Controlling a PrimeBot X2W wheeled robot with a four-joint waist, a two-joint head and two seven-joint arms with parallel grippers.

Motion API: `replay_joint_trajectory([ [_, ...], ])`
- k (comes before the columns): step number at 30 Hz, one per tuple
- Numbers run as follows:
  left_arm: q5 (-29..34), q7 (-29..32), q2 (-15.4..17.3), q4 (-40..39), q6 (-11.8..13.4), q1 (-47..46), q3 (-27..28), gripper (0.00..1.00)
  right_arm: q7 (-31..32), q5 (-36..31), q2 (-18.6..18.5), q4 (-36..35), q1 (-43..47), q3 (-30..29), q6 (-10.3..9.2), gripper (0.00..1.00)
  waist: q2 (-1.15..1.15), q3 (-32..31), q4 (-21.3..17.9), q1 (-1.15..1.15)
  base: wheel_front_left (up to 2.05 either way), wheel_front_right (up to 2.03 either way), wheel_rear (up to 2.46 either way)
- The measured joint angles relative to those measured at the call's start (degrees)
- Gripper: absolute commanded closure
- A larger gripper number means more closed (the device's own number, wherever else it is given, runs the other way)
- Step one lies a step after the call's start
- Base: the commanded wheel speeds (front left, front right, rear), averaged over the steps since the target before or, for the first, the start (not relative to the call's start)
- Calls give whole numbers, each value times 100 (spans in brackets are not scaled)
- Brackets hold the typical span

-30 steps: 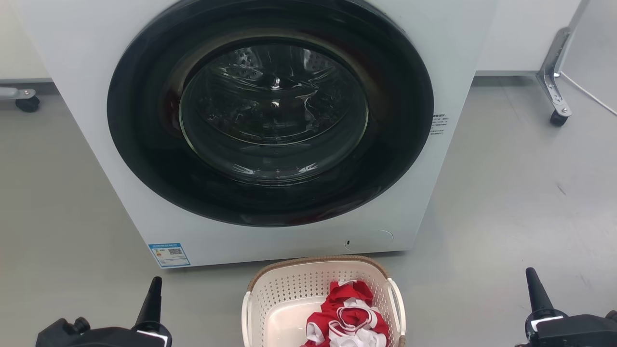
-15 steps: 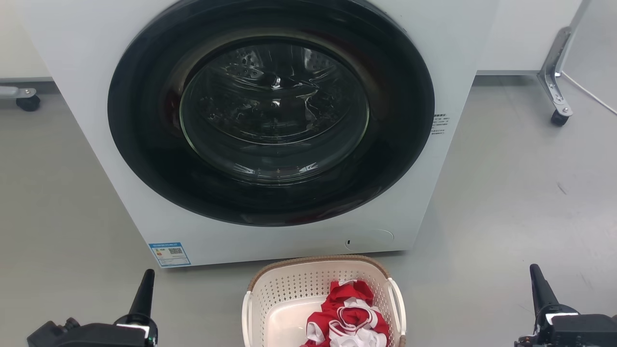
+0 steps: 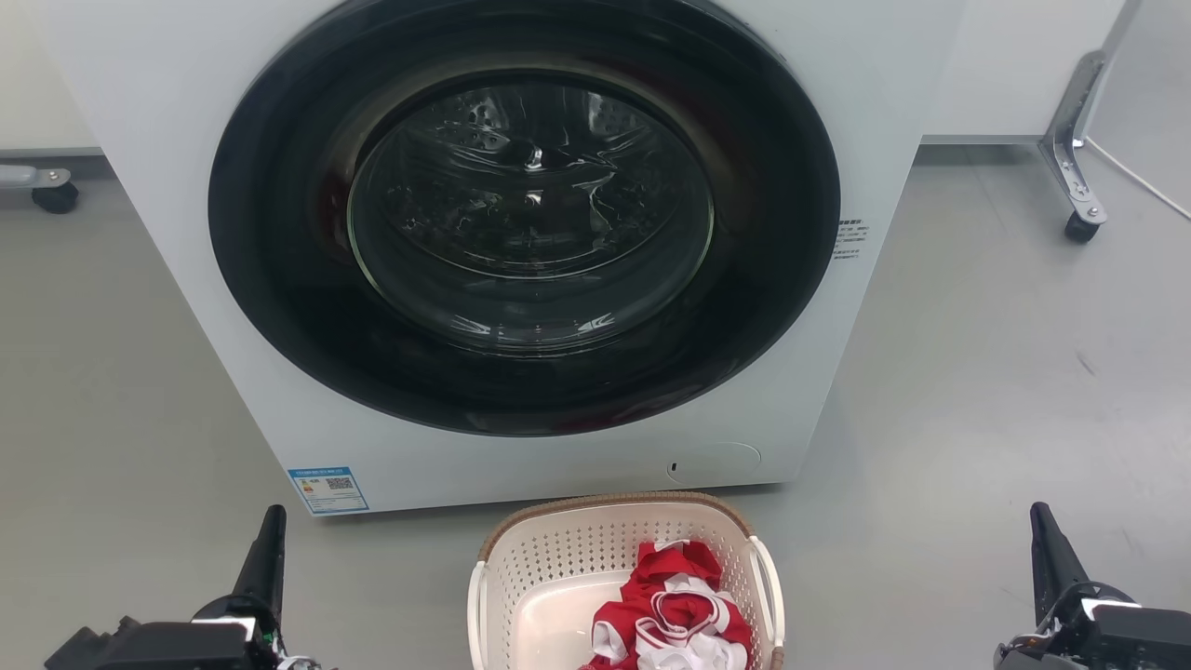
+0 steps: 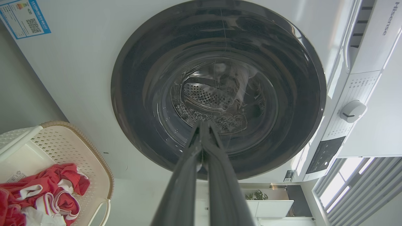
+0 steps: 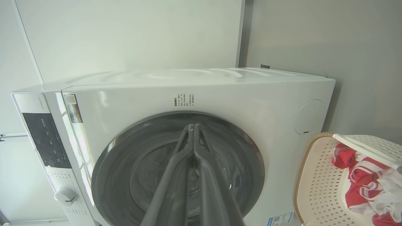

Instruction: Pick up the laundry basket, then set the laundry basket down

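Laundry basket (image 3: 558, 551) near end cut off below.

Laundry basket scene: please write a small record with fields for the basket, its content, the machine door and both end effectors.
basket: laundry basket on the floor, before the washing machine, not held
content: red and white clothes
door: closed
left end effector: shut, empty, left of basket
right end effector: shut, empty, right of basket

The laundry basket (image 3: 558, 551) is perforated plastic, the clothes (image 3: 670, 609) cloth, the washer door (image 3: 530, 214) glossy glass
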Motion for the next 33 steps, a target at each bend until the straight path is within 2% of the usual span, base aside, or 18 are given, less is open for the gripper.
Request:
replay_joint_trajectory([
  [33,-105,0,-11,21,-12,-3,9,100,5,30,12,9,-41,-18,13,100,0,0,0,0,0,0,0],
])
